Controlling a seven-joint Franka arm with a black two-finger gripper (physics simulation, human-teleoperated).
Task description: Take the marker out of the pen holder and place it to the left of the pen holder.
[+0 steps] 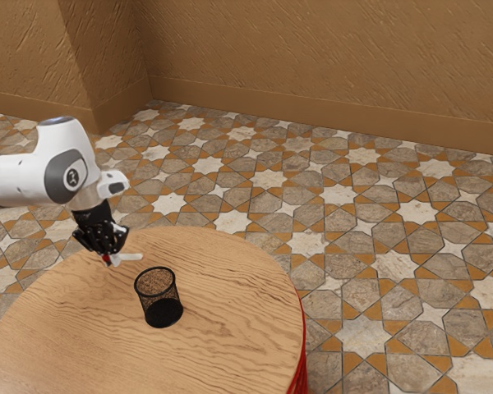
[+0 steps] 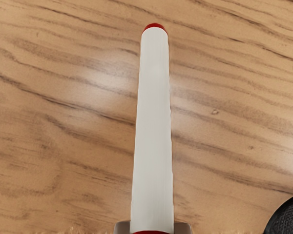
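Over the round wooden table [image 1: 230,353], near its rim on the side where the arm [image 1: 74,176] is coming in, the black gripper [image 1: 110,258] is pointing down and holding the marker [image 1: 130,257]. Its jaws are clamping on the marker from both sides, with a fingertip pressing at each flank in the wrist view. The marker is lying sideways in the grip, its white body reaching away from the fingertips and ending in a small red tip, while more red is showing where the gripper is holding it. In the exterior view the white end is pointing toward the exterior view's right. The marker is staying outside the pen holder [image 1: 158,315], a round black mesh cup that is standing upright on the table, near the marker but apart from it. Whether the marker is touching the wood, I cannot tell. Beyond the table, patterned tiles [image 1: 361,246] are covering the floor, and a brown wall [image 1: 329,57] is rising behind them
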